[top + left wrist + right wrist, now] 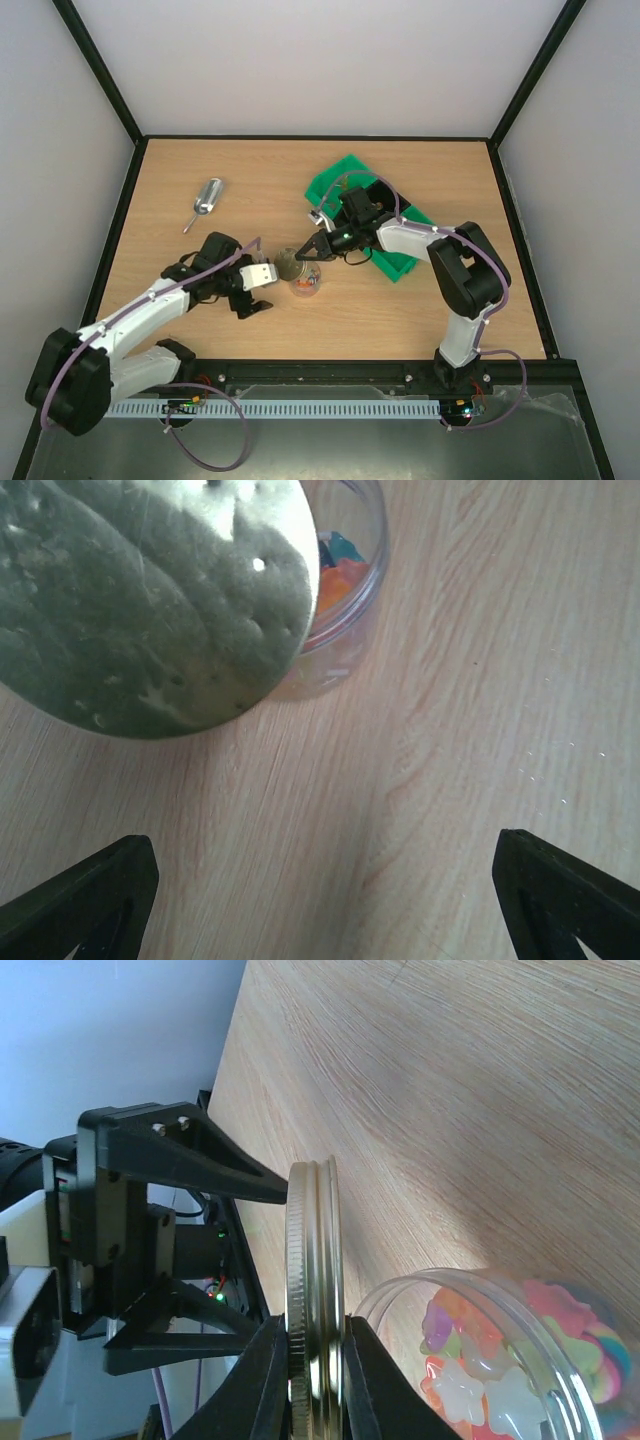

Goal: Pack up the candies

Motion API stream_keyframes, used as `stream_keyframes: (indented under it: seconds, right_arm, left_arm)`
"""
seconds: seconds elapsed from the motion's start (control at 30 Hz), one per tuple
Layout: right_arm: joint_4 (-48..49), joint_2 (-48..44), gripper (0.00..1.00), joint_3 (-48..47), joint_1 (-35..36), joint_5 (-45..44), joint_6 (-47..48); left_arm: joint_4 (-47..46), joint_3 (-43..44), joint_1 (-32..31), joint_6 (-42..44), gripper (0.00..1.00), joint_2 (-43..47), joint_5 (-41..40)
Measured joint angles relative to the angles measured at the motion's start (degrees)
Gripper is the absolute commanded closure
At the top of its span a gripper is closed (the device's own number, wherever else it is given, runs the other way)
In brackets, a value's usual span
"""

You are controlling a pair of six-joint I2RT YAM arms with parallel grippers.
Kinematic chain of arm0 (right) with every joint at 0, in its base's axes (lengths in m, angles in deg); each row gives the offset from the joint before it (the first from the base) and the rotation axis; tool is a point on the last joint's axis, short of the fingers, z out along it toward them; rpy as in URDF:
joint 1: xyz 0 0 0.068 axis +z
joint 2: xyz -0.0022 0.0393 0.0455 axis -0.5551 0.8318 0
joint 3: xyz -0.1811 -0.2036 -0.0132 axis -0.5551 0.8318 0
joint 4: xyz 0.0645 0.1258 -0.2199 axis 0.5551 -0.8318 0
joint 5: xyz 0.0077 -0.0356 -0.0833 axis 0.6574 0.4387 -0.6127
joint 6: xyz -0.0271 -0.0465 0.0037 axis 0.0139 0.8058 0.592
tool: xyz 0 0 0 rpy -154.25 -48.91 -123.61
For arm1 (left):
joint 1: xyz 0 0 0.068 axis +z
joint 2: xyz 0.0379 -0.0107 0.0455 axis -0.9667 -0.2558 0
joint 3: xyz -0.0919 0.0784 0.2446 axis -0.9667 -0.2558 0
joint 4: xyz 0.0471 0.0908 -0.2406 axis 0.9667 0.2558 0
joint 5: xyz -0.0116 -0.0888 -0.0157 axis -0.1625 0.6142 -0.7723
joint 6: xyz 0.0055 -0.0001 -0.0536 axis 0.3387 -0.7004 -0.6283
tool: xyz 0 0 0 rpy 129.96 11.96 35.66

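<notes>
Fingers (258,1385) of the right gripper (316,1345) are clamped narrowly on the rim of a gold metal lid (315,1250), which we see standing on edge just beside the open clear jar (395,1300). The left gripper (325,885) hovers wide and empty over bare wood on the lid's other side. We judge that filling is done and capping is the step in hand. The next move calls for tipping the lid flat, centring it over the mouth and lowering it squarely, perhaps with the left gripper steadying the jar. The candies (500,1360) lie heaped inside the jar, small glossy star-like pieces in pink, white, yellow and green. They sit near the middle of the tabletop, a little toward its near edge.
</notes>
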Motion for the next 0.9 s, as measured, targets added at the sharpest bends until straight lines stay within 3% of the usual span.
stream_keyframes:
  seconds: [0.3, 0.9]
  right_arm:
    - [-0.6, 0.0, 0.90, 0.9, -0.3, 0.1, 0.3]
    - [-3.4, -0.6, 0.88, 1.8, -1.2, -0.2, 3.0]
  left_arm:
    - [-9.6, 0.0, -4.4, -4.5, 0.21, -7.8, -4.3]
    - [-18.6, -0.9, -8.3, -9.1, 0.38, -11.2, -7.5]
